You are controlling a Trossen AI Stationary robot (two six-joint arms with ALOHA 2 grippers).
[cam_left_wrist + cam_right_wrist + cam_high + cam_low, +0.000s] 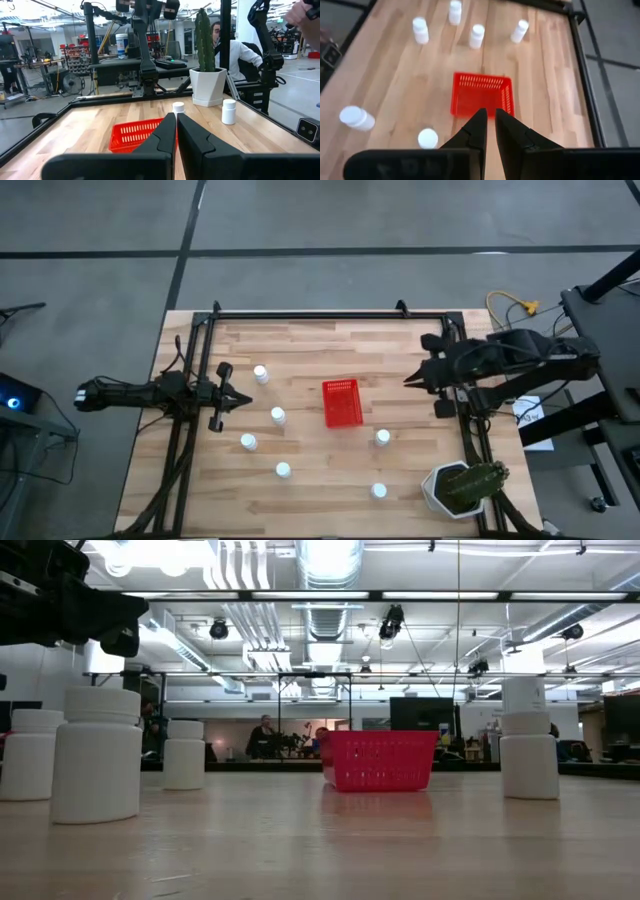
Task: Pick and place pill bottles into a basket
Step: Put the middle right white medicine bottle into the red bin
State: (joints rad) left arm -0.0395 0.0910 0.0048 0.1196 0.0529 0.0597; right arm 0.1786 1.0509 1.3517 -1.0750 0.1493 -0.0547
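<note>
I see the basket mid-frame on the surface, four pill bottles to its left, two lower right, potted plant bottom right.

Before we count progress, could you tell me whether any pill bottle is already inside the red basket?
No. In the high view the basket holds nothing, and all six pill bottles stand on the table around it.

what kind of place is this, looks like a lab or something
Probably a robotics lab or workshop in a large open hall. Bare ducts run under the ceiling, a metal-framed wooden table carries two robot arms, and racks of equipment and a seated person show beyond it.
</note>
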